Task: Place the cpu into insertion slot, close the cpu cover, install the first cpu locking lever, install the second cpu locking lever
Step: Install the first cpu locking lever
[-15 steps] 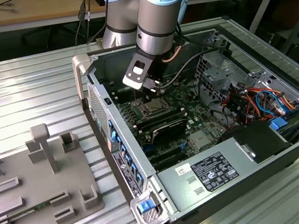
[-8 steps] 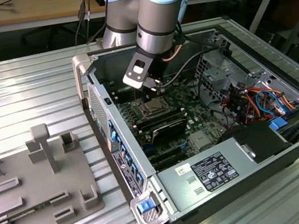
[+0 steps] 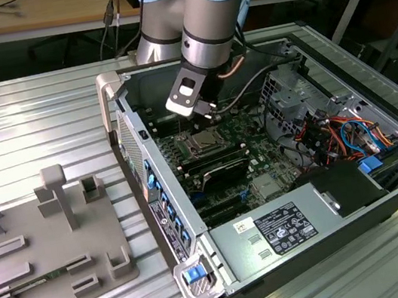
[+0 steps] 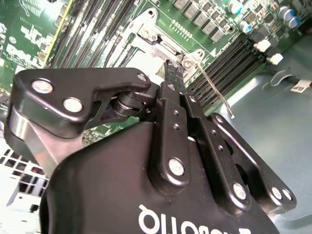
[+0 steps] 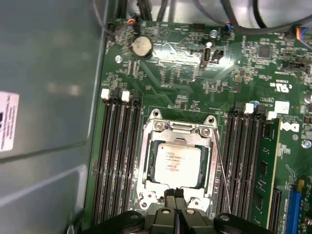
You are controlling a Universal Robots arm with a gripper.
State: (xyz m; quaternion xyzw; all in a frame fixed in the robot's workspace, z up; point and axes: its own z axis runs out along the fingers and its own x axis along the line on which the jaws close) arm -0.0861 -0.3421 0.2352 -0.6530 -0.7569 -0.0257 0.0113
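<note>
The cpu (image 5: 178,158), a small square chip with a dull metal top, lies in the insertion slot on the green motherboard (image 5: 185,68). The cpu cover (image 5: 179,130), a silvery frame, lies down around it. A thin wire locking lever (image 5: 222,170) runs along one side of the socket, and its hooked end (image 4: 229,113) stands free over the memory slots. My gripper (image 5: 174,194) is shut with nothing between its tips, right at the socket's edge. In the second wrist view the gripper (image 4: 173,68) points at the cover's corner. In the exterior view the gripper (image 3: 207,115) hangs just above the cpu (image 3: 204,143).
Black memory slots (image 5: 117,156) flank the socket on both sides. The computer case wall (image 3: 149,172) rises close to the exterior view's left of the board. Cables (image 3: 334,134) and a power supply (image 3: 281,231) fill the exterior view's right. A grey fixture plate (image 3: 40,252) lies outside.
</note>
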